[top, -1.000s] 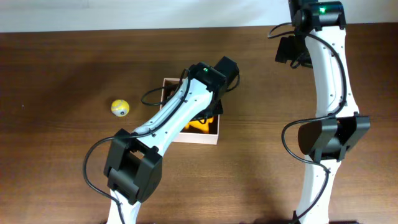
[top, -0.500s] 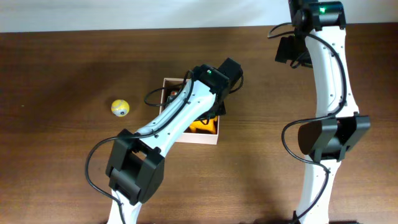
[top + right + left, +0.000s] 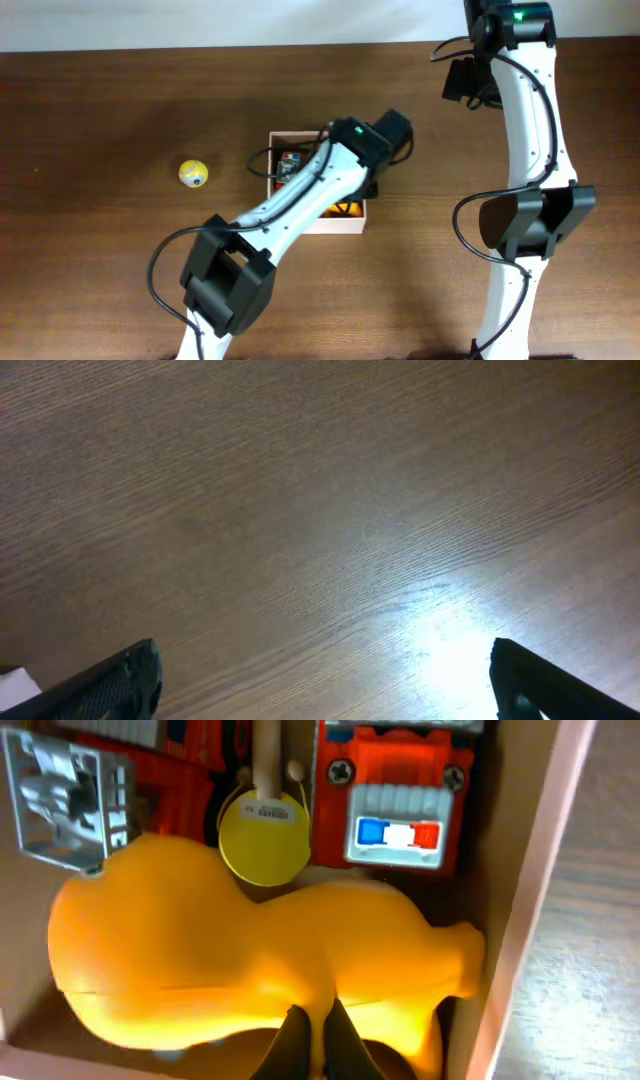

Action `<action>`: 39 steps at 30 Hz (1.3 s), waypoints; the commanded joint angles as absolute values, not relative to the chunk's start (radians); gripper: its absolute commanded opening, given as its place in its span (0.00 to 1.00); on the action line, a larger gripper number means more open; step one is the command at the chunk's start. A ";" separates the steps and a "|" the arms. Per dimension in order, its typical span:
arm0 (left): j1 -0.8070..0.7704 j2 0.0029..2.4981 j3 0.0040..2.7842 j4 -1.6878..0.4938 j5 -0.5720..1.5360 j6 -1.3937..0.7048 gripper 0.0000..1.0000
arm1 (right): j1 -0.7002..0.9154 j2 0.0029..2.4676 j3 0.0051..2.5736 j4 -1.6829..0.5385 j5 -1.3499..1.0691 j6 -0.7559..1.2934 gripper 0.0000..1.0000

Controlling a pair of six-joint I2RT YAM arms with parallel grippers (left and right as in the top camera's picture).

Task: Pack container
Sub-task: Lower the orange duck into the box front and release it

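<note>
My left tool is pinched together over the yellow-orange rubber duck in the square white-walled cardboard container; round yellow tag ahead, print illegible. Right tool spread wide.

Overhead: fixed, high, facing down at a slant; takes in the middle of the table and both arms. Left wrist: very near, looking down into the container, left gripper at the lower edge. Right wrist: close over bare table wood, right gripper fingers in the lower corners. Shared: container, overhead with left wrist; tabletop, overhead with right wrist.
</note>
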State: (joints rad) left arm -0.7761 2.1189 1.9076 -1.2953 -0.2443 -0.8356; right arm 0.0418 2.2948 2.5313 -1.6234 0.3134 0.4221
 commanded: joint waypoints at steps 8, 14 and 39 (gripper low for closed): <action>-0.789 2.128 1.918 -1.268 -0.362 -0.852 0.76 | 0.039 2.297 2.529 -1.623 0.315 0.427 0.99; -0.787 2.128 1.918 -1.256 -0.429 -0.851 0.87 | 0.039 2.297 2.529 -1.623 0.315 0.427 0.99; -0.656 2.128 1.921 -1.322 -0.381 -0.809 0.87 | 0.039 2.297 2.529 -1.623 0.315 0.427 0.99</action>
